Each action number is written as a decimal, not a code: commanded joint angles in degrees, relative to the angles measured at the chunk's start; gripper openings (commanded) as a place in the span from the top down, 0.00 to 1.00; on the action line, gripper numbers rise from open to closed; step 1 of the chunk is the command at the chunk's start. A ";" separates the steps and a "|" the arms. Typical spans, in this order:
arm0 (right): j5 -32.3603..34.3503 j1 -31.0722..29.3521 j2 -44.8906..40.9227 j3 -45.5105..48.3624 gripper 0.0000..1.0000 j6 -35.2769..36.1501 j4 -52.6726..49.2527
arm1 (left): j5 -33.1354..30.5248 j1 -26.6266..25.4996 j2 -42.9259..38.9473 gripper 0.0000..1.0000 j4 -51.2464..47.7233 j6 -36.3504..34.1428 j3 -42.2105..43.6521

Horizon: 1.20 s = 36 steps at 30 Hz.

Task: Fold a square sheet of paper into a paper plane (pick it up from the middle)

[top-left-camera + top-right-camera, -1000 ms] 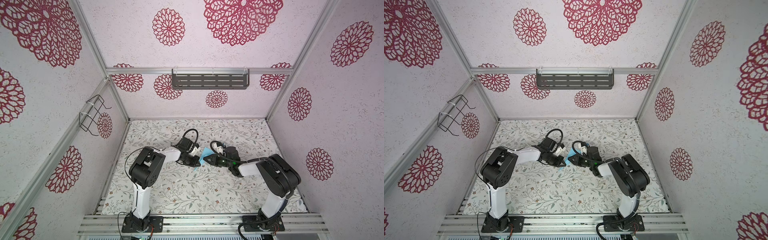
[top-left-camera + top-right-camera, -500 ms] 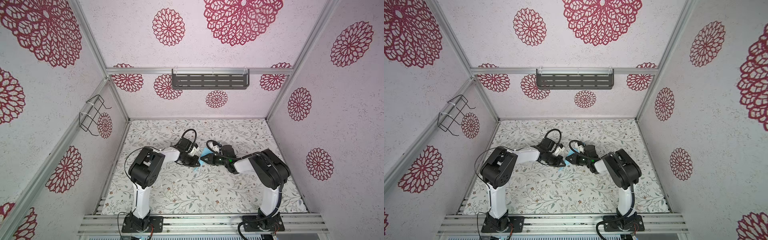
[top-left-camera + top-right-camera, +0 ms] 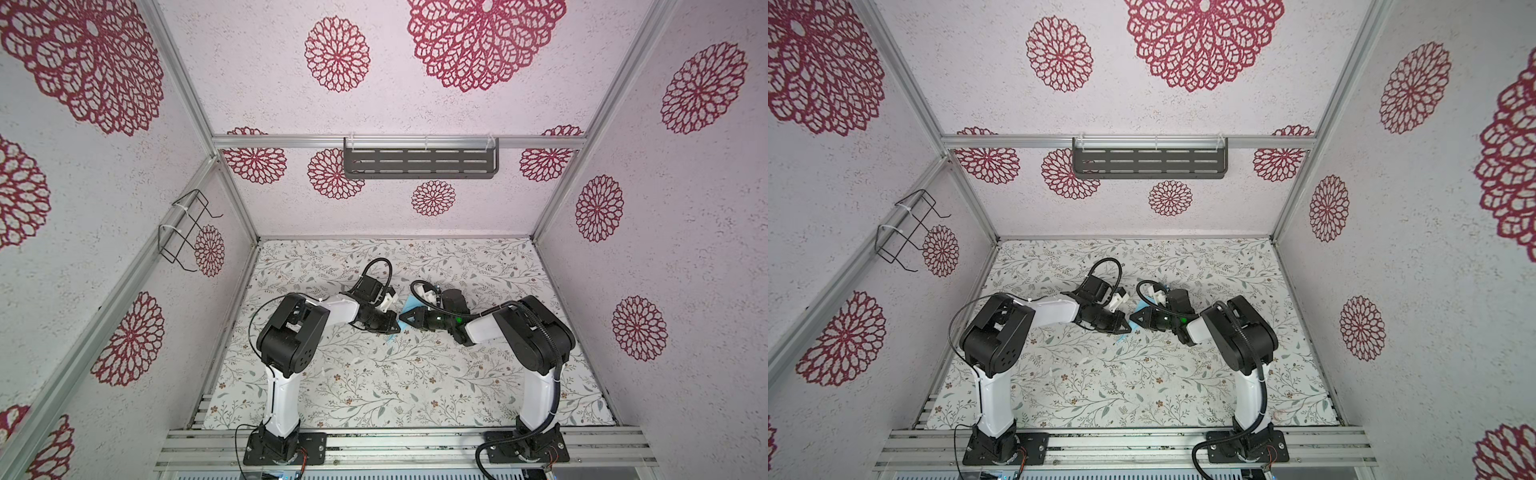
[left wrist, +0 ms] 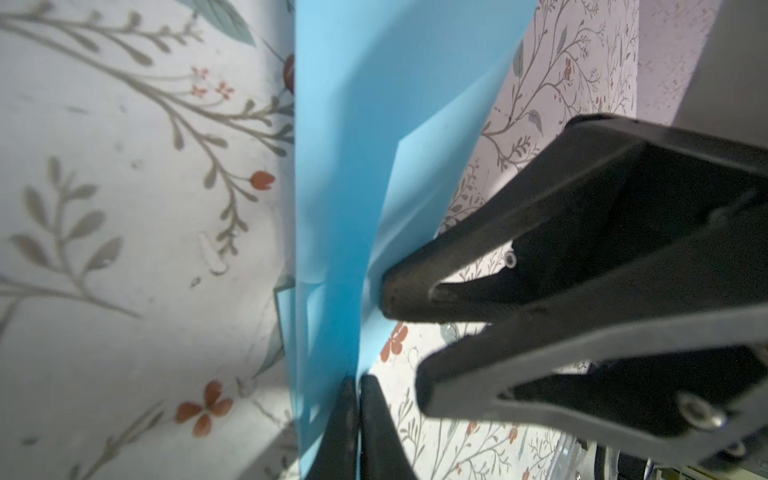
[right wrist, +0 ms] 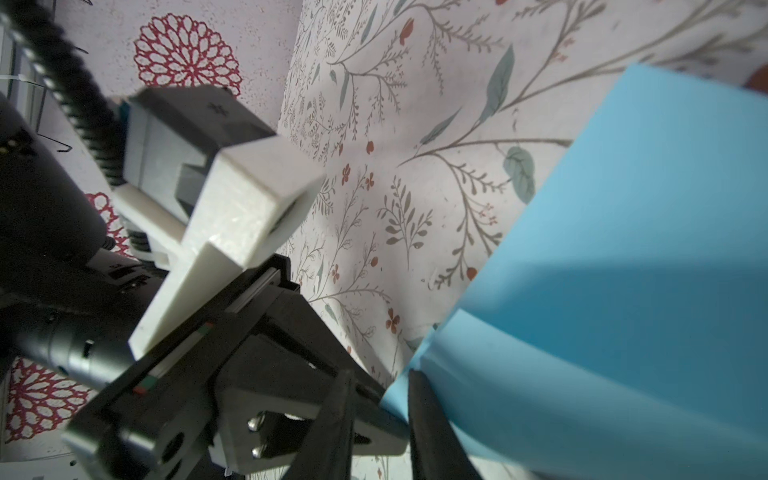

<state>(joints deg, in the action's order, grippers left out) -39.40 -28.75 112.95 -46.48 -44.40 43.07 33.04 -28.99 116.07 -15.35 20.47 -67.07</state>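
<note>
Pinching the blue paper [image 4: 332, 166] at one edge, your left gripper [image 4: 356, 380] has its fingers shut tight on the sheet. The paper stands up on edge over the floral table [image 3: 374, 395], with folded layers overlapping along its length. Your right gripper [image 4: 403, 334] meets it nose to nose near the middle of the table in both top views. Its fingers are parted and nothing is clamped between them: one fingertip [image 4: 399, 291] touches the side of the paper and the other sits just beside the edge. From above, blue shows between and behind the two grippers, and a sliver peeks out below them. Whether the paper's lower corner touches the table, you cannot tell.
</note>
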 commanded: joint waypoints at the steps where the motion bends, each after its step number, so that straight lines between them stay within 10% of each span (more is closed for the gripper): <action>1: -2.71 0.05 -2.40 0.51 0.73 2.50 2.17 | -4.56 0.75 2.62 0.95 -3.74 1.42 0.82; 36: -1.54 0.62 4.30 -0.38 0.79 -0.60 3.71 | -3.07 1.87 5.54 0.92 -6.19 3.79 -0.65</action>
<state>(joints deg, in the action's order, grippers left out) -41.85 -28.64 116.57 -46.30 -44.56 45.45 36.45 -27.70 117.95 -17.30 24.29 -68.90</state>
